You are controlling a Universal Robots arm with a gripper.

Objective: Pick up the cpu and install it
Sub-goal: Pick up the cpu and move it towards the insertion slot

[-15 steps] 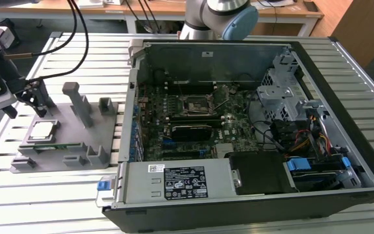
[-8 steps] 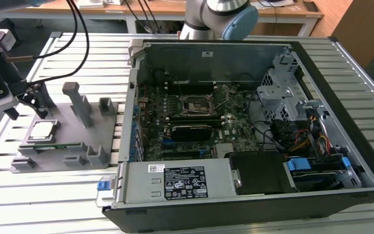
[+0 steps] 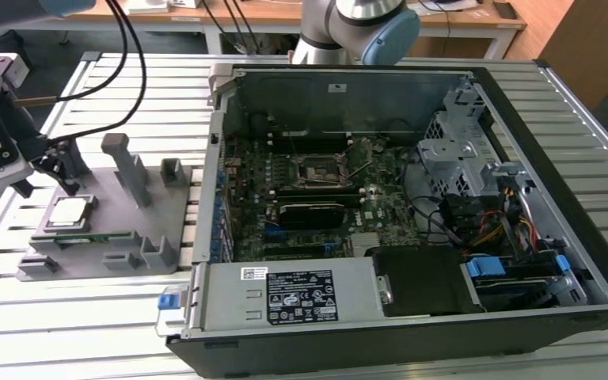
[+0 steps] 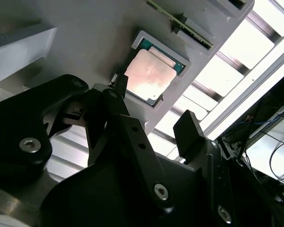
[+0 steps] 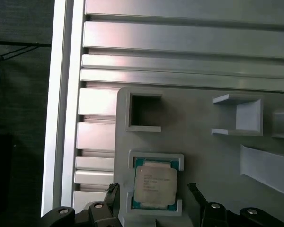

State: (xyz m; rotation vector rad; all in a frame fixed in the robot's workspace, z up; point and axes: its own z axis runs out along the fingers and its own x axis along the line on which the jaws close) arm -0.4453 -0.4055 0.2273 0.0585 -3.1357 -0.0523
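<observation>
The cpu [image 3: 69, 212], a small square chip with a shiny silver top and a thin green rim, lies flat in a pocket of the grey fixture [image 3: 124, 237] on the exterior view's left. My gripper [image 3: 45, 188] hangs just above and slightly behind it, open, holding nothing. In both wrist views the cpu [image 5: 155, 184] [image 4: 149, 73] sits between the two black fingertips [image 5: 112, 190], which stand apart on either side without touching it. The black socket [image 3: 320, 170] with its metal frame sits on the motherboard inside the open computer case [image 3: 557, 237].
A long green memory stick [image 3: 82, 236] lies in the fixture beside the cpu pocket. Grey upright posts [image 3: 127, 166] rise from the fixture close to the gripper. The slatted metal table [image 3: 72, 317] carries everything. Cables hang over the table's far left.
</observation>
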